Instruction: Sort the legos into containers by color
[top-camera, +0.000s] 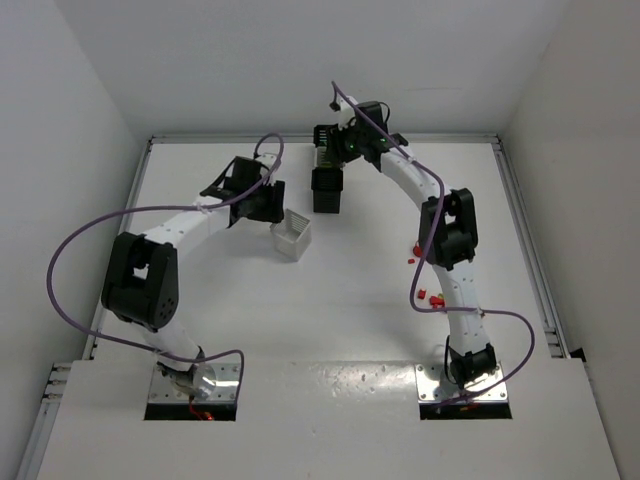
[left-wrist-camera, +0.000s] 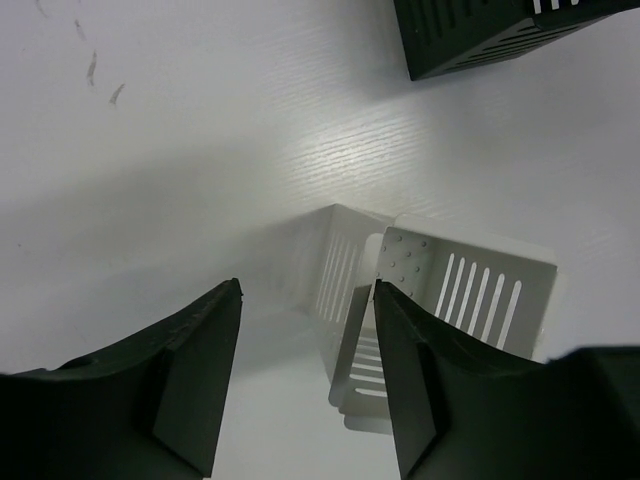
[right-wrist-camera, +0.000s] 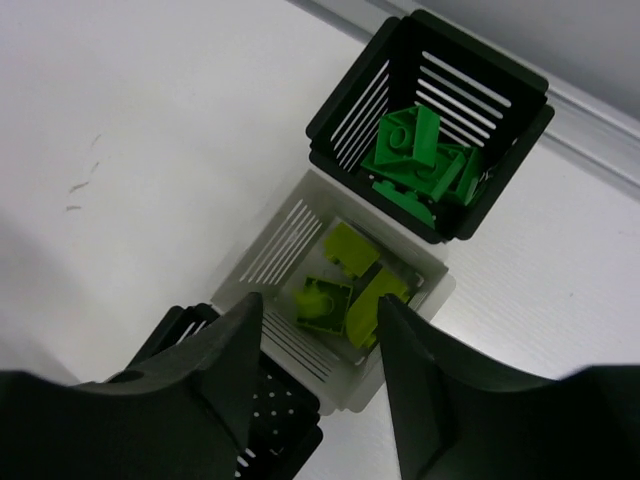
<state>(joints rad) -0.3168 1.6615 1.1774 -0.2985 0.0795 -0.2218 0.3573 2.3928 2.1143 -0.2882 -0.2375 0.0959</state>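
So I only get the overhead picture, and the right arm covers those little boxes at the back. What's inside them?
Observer: The right wrist camera looks straight in. The black slatted square plastic bin holds dark green plastic bricks.
Visitor: And the pale box next to it?
Observer: That white slatted bin holds yellow-green bricks, a lighter shade than the others.
Visitor: Is the left arm carrying anything?
Observer: No. Its wrist camera shows the left pincer open and empty, with a second white slatted bin close by.
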